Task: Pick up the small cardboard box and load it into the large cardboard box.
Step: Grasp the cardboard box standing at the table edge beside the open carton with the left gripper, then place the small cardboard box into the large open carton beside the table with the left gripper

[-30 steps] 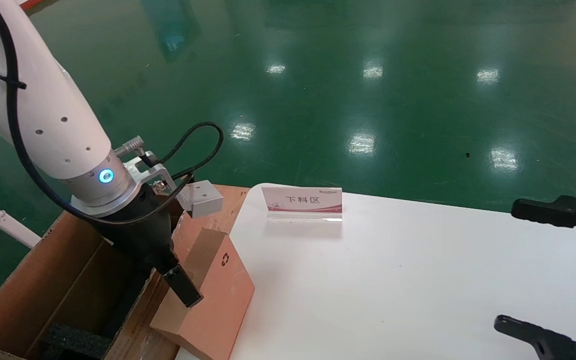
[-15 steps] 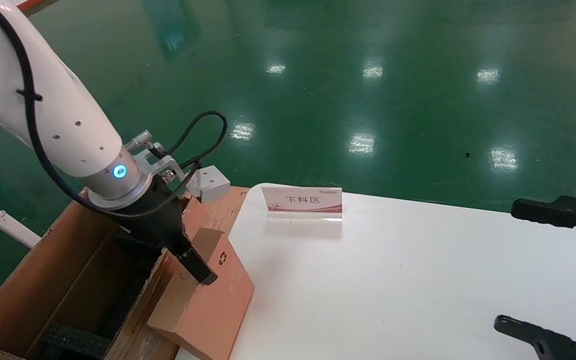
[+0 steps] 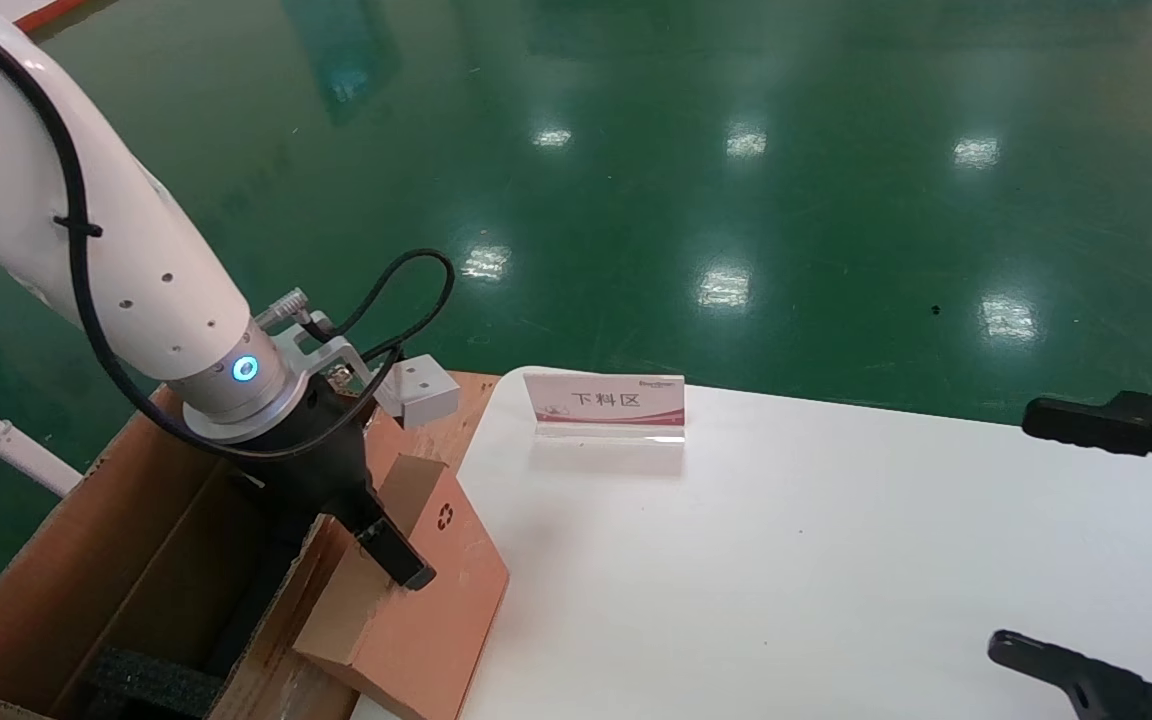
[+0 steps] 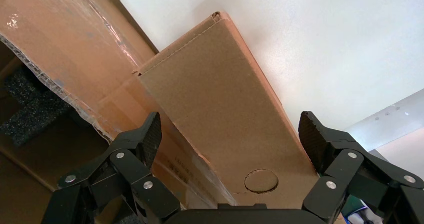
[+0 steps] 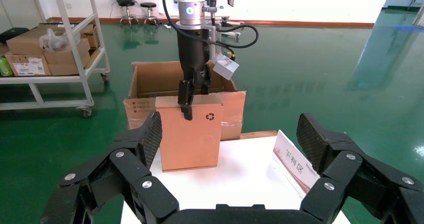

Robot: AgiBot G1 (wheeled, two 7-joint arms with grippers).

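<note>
Since a second ago, the left gripper is sitting lower and farther back along the small cardboard box, which is staying propped at the table's left edge.

The small cardboard box is standing tilted on the white table, leaning against the side flap of the large cardboard box, recycling symbol facing right. The left gripper is straddling its upper edge with fingers spread apart, neither pad pressing the cardboard in the left wrist view. Black foam blocks are lying inside the large carton. Farther back, a red-and-white sign is standing on the table. The right gripper is waiting at the table's right side, jaws wide apart and empty.
</note>
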